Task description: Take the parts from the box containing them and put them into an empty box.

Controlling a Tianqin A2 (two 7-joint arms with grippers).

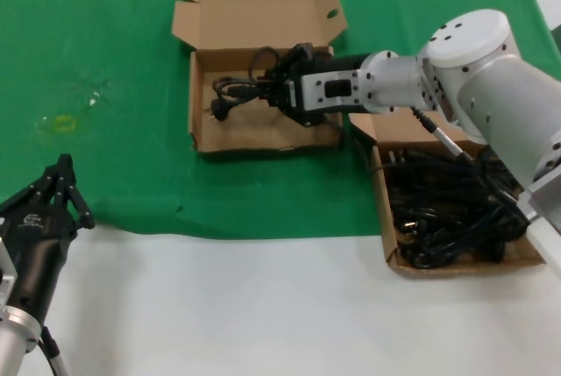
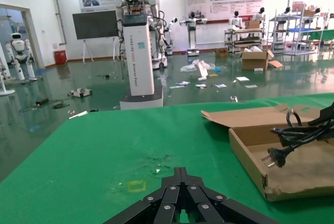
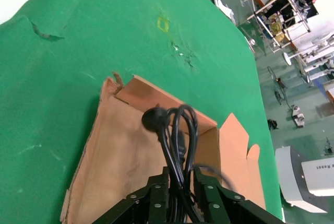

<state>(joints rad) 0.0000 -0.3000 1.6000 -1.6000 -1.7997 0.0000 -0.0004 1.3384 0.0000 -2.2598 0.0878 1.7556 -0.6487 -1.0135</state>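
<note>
Now we see a coiled black power cord (image 1: 235,88) clamped in our right gripper's (image 1: 282,91) fingers over the wide cardboard box (image 1: 203,135) at twelve o'clock. More cords fill the squarer box (image 1: 382,192) at four o'clock. Our left gripper (image 1: 54,185), fingers closed together, waits at eight o'clock above the tabletop (image 1: 263,306).

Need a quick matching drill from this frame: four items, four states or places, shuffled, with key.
1. right claw
2. left claw
3. wide shallow brown cardboard box
4. squarish brown cardboard box

A. full of black cables
B. parked at the green cloth's near edge
C. shut on a bundled black power cord
D. on the green cloth, cord bundle held over it

Pairs: 1-C, 2-B, 3-D, 4-A
</note>
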